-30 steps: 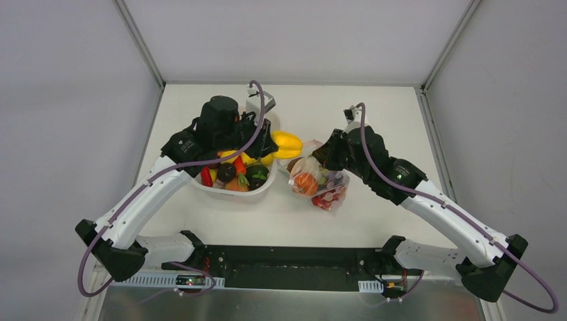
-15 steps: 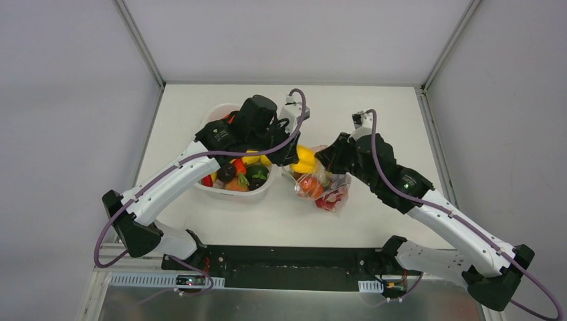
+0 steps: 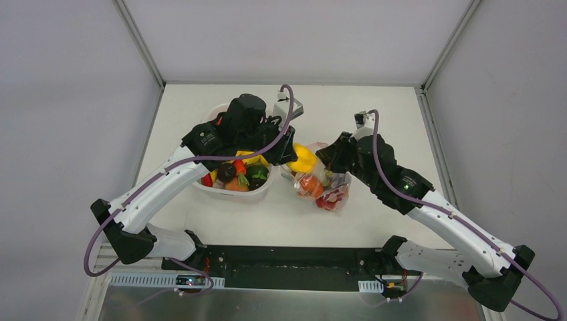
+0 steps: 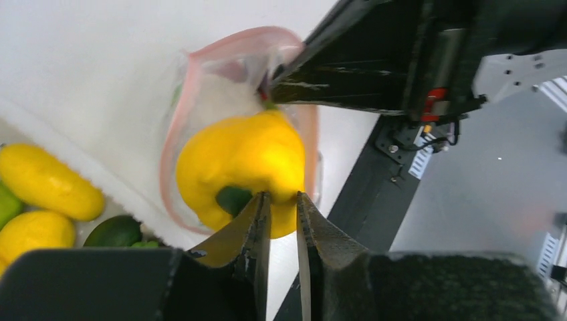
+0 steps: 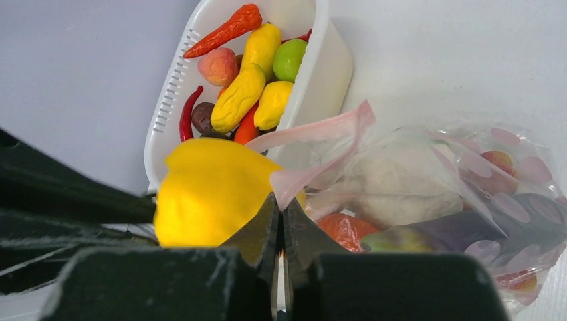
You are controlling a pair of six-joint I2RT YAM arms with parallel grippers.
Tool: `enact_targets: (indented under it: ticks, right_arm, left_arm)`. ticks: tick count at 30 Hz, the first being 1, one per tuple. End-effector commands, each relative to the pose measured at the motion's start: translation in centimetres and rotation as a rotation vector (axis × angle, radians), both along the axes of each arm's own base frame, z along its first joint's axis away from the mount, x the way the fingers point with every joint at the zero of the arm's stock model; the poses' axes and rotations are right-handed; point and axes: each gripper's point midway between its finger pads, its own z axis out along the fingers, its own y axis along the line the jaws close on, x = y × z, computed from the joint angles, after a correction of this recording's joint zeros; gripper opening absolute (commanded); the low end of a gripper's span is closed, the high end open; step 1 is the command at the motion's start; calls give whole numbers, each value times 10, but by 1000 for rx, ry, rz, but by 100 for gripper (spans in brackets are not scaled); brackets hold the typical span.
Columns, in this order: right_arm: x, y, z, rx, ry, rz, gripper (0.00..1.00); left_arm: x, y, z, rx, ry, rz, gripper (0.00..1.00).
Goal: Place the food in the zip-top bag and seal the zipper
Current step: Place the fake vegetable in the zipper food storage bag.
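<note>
Gaping bag (image 5: 434, 174), pink zipper (image 5: 321, 130), yellow pepper (image 5: 207, 190) at the mouth.

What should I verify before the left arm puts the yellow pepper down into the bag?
1. Left pincer grips pepper by its yellow flesh: ok.
2. Right pincer shut on the zipper: ok.
3. Bag mouth open toward pepper: ok.
4. Pepper inside bag: not ok, only at the mouth.
5. Room left in bag: cannot tell.
6. Zipper sealed: not ok.
</note>
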Motion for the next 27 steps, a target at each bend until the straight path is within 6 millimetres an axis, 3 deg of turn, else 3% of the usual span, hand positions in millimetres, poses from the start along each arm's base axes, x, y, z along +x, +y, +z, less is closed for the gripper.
enact_targets:
  ticks: [1,4,8,15,18,23,27]
  right_arm:
    - [5,3,21,71,-53,-18,2]
    - [4,3,24,79,-58,-15,2]
    - [4,2,22,81,-56,-18,2]
    - [5,-1,23,78,-63,-30,2]
    - [6,-3,23,77,-70,-42,2]
    - [8,-4,19,67,-67,-52,2]
    - [8,-4,15,62,-63,-55,3]
  left_arm:
    - [-21,-16,12,-71,49,-111,0]
    - [-9,-14,-6,-5,77,-47,0]
    - [-1,-27,-18,-30,104,-27,0]
    - [0,-44,-47,22,221,-60,5]
    - [-8,-49,-40,-22,216,-115,22]
    - [-18,-46,-11,-83,160,-168,43]
    - [-18,-34,15,-132,70,-136,54]
